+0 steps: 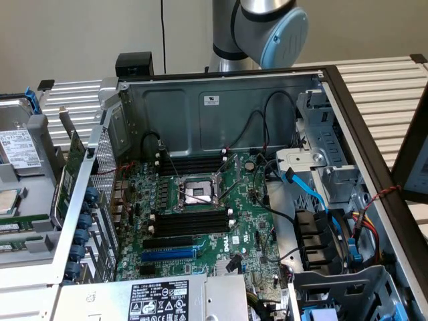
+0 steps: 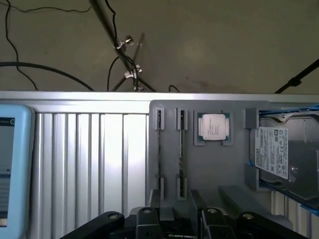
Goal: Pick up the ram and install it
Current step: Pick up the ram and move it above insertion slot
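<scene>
In the wrist view, the ram (image 2: 180,149) stands on edge as a thin stick in a slot of a grey holder tray (image 2: 209,174), and a second thin stick (image 2: 159,149) sits in the slot beside it. My gripper (image 2: 182,221) hangs over the tray's near end, in line with these slots. It is open and holds nothing, with its black fingers (image 2: 149,219) apart. In the exterior view, the open computer case holds the green motherboard (image 1: 200,227) with long black empty memory slots (image 1: 190,221) beside the processor socket (image 1: 197,192).
On the tray lie a processor chip (image 2: 214,127) and a hard drive (image 2: 281,154). A ribbed metal tabletop (image 2: 94,164) adjoins it, and a light-blue device (image 2: 12,169) lies past that. Cables (image 1: 314,194) and a power supply (image 1: 160,297) crowd the case, and a green card (image 1: 67,174) stands outside it.
</scene>
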`<state>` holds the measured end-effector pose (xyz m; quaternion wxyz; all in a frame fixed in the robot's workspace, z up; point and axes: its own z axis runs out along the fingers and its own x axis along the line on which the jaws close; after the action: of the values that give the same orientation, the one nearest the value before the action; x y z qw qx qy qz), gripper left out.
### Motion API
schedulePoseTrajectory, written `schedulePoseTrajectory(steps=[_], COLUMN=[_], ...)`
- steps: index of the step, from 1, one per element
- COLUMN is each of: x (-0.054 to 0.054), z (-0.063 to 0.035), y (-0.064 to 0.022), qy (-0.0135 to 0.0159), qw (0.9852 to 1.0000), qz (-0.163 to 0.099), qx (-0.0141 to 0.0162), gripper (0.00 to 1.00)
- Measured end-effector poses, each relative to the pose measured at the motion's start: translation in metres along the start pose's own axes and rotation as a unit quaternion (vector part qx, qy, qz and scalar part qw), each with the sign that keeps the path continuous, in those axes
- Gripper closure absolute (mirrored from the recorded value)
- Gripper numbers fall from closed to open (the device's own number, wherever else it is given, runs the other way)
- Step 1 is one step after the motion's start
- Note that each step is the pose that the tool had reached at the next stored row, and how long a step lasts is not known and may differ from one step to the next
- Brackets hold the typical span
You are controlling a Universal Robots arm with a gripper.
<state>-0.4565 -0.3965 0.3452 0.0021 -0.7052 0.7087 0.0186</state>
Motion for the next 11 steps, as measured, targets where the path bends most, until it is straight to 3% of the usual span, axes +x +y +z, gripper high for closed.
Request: schedulePoseTrajectory(steps=[11], x=[0.005], z=[0.02], y=[-0.0013], qy=[0.0001], qw=[1.0], qz=[-0.002], qx=[-0.0001], gripper=[0.64])
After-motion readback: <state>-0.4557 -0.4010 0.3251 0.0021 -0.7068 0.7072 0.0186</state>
